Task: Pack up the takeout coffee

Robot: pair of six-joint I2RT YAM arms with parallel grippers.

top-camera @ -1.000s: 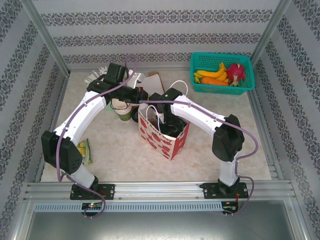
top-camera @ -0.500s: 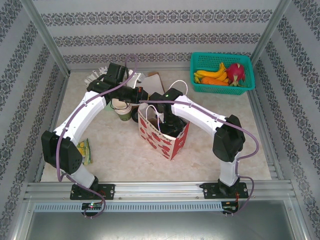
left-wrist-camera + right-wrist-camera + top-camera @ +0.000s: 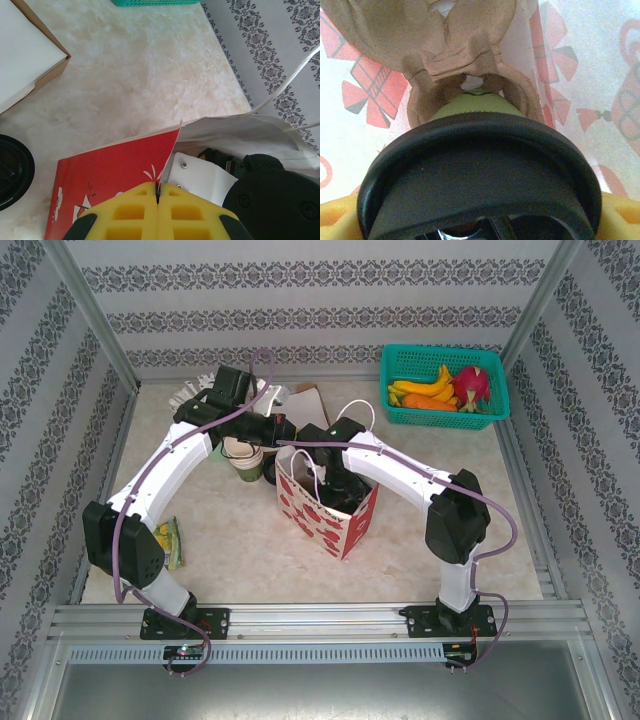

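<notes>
The takeout coffee (image 3: 480, 175) is a green cup under a wide black lid, seen from above in the right wrist view. Its base sits in a socket of a brown cardboard cup carrier (image 3: 445, 50) at the bottom of the red-and-white paper bag (image 3: 330, 505). My right gripper (image 3: 480, 222) reaches down into the bag (image 3: 600, 75), shut on the cup, with yellow fingers (image 3: 335, 220) at both sides of the lid. My left gripper (image 3: 158, 192) is shut on the bag's red upper edge (image 3: 110, 170) and holds it open. In the top view it is at the bag's back left corner (image 3: 285, 432).
A teal basket of fruit (image 3: 443, 387) stands at the back right. A cardboard box (image 3: 305, 403) and stacked lidless cups (image 3: 243, 453) sit behind and left of the bag. Another black lid (image 3: 12, 170) lies left of the bag. A yellow-green packet (image 3: 168, 543) lies near the left arm.
My right wrist has shifted slightly left inside the bag. The left arm and the bag have stayed put.
</notes>
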